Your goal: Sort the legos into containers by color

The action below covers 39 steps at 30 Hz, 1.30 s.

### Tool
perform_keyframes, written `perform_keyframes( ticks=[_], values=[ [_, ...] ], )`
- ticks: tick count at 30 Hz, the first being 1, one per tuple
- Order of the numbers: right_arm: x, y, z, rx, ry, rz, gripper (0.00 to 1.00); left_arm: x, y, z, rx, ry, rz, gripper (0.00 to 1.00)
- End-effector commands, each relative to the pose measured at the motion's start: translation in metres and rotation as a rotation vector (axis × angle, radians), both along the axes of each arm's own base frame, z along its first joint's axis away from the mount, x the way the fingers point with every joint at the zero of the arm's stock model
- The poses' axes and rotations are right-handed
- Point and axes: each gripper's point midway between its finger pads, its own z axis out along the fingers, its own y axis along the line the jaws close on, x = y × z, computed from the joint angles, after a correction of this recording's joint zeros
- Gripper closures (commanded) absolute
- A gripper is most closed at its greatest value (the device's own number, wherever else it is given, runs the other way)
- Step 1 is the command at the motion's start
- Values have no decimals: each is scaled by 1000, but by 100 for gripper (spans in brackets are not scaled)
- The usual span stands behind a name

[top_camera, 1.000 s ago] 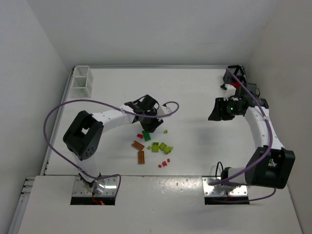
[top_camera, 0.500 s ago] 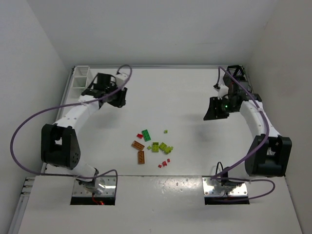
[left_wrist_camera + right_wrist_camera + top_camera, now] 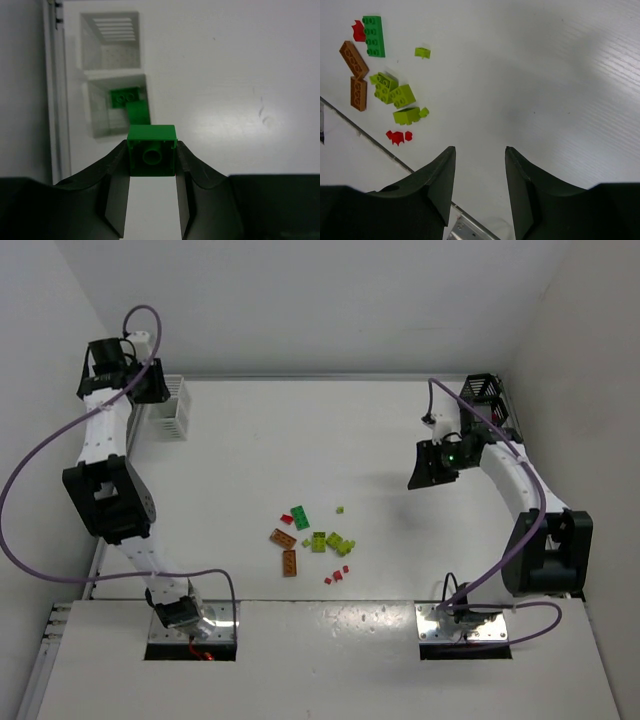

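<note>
**Item 1, left gripper.** You had it clenched on a dark green brick, hollow underside toward the wrist camera. It was raised at the table's far left corner, by the white container.

**Item 2, white container.** It had two compartments. The nearer one already held green pieces, though whether that was one brick or two could not be told.

**Item 3, right gripper.** Its jaws were released with nothing between them. It hung over bare table on the right, with the black container beyond it in the far right corner.

**Item 4, loose legos.** Red, orange and lime pieces and one long dark green brick lay clustered mid-table toward the front. The cluster was well apart from both containers.

**Step in hand.** By my reading, you were delivering the green brick to the white container, with the drop not yet made.

**Next move.** In the wrist view the carried brick showed just short of the nearer compartment's front wall. You probably needed to ease it forward until it sat squarely over that opening. After that, lower it a little and part the jaws. Released where it was, it could have caught the rim and fallen outside.
</note>
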Motion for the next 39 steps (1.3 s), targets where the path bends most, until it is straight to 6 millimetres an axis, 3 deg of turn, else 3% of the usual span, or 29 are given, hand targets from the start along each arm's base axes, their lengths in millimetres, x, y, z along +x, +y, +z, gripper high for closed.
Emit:
perform_keyframes(
  ticks=[1,2,3,6,9,10,11,16,17,20,21,24,28,34,35,36,37,39],
  values=[
    [13,2,9,-7,-49,17,55,22,17,4,-44,-3,42,69],
    [13,2,9,-7,-49,17,55,28,33,17,-38,-31,77,69],
    [12,3,9,-17,-49,22,55,36,36,5,-44,-14,78,69],
    [12,3,6,-17,-40,23,55,46,53,4,-29,-23,120,68],
    [13,3,3,-17,-31,23,55,54,60,-15,-25,5,136,65],
    [13,3,3,-17,-31,23,55,57,61,-16,-24,3,136,65],
    [12,6,1,-17,-21,32,55,59,64,-30,-24,28,146,64],
    [11,6,-7,-19,-8,39,55,69,67,-45,-38,41,154,61],
    [11,6,-7,-19,-8,39,55,71,68,-40,-34,30,153,61],
    [11,6,-7,-19,-8,39,55,74,68,-59,-59,59,166,51],
    [11,6,-7,-19,-8,39,55,76,69,-55,-56,49,166,48],
    [11,8,-7,-19,-8,48,55,76,71,-67,-56,69,173,36],
    [12,12,-4,-19,-17,61,53,76,71,-67,-56,69,173,33],
    [8,45,9,-41,-81,187,49,60,46,-4,-89,-33,91,32],
    [14,54,17,-37,-117,209,47,49,34,23,-101,-74,54,32],
    [16,60,19,-47,-124,227,47,42,28,36,-105,-94,38,32],
    [20,77,28,-41,-154,273,46,25,19,58,-98,-125,16,29],
    [21,94,25,-48,-137,321,42,5,5,77,-91,-156,-31,23]
  ],
)
